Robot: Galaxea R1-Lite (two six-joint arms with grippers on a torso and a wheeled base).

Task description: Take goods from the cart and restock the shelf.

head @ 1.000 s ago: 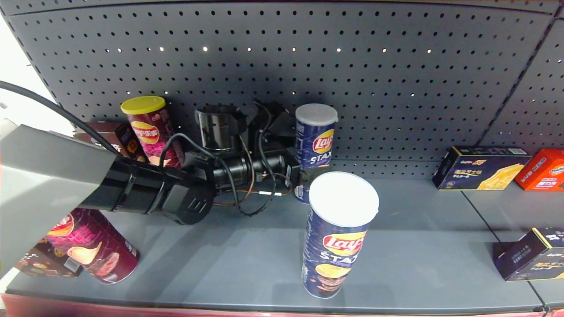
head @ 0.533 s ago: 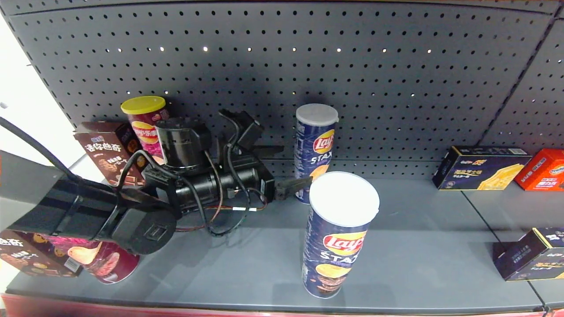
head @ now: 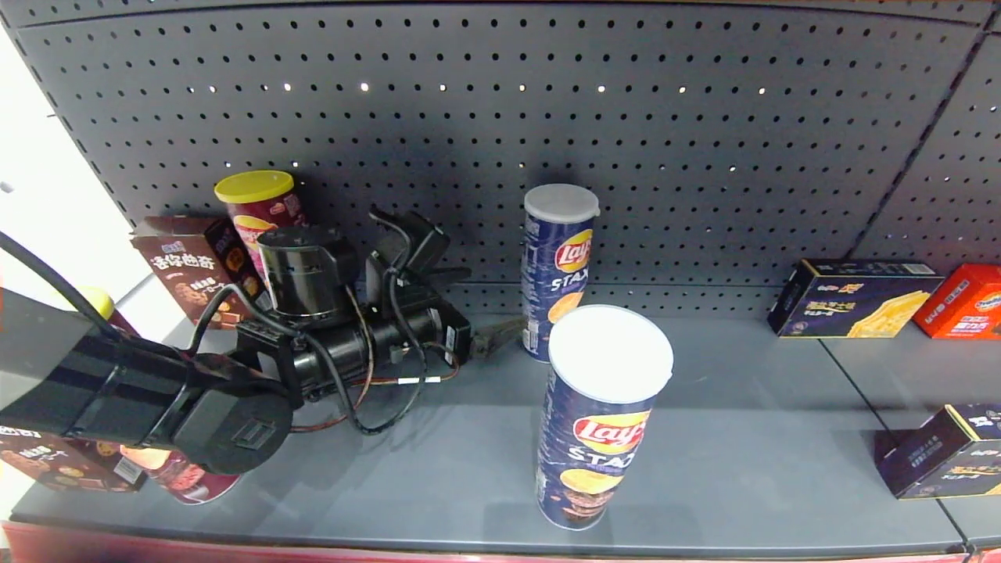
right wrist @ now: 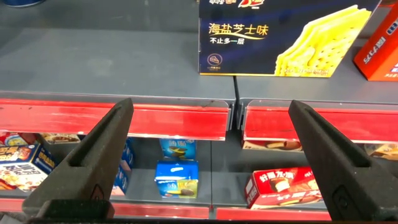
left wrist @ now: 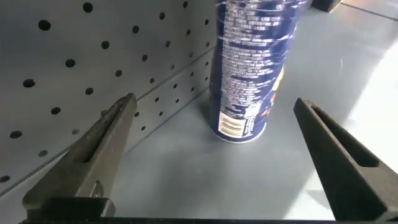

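Observation:
Two blue chip cans stand upright on the grey shelf [head: 743, 438]: a rear can [head: 557, 274] by the pegboard and a front can [head: 598, 422] near the shelf edge. My left gripper [head: 496, 301] is open and empty just left of the rear can, low over the shelf. In the left wrist view the rear can [left wrist: 252, 68] stands a short way beyond the open left gripper [left wrist: 214, 102], untouched. My right gripper [right wrist: 211, 106] is open and empty, facing the red shelf rail [right wrist: 180, 118] below a dark blue cracker box [right wrist: 286, 37].
A purple can with a yellow lid [head: 258, 207] and a brown box [head: 188, 266] stand behind the left arm. Another purple can [head: 188, 481] stands at the front left. Dark blue boxes [head: 852, 301] [head: 942, 453] and an orange box [head: 962, 301] sit at the right. Goods [right wrist: 177, 177] fill a lower shelf.
My left gripper has drawn back to the left, away from the rear blue can, which stays upright by the pegboard. The front can has not moved.

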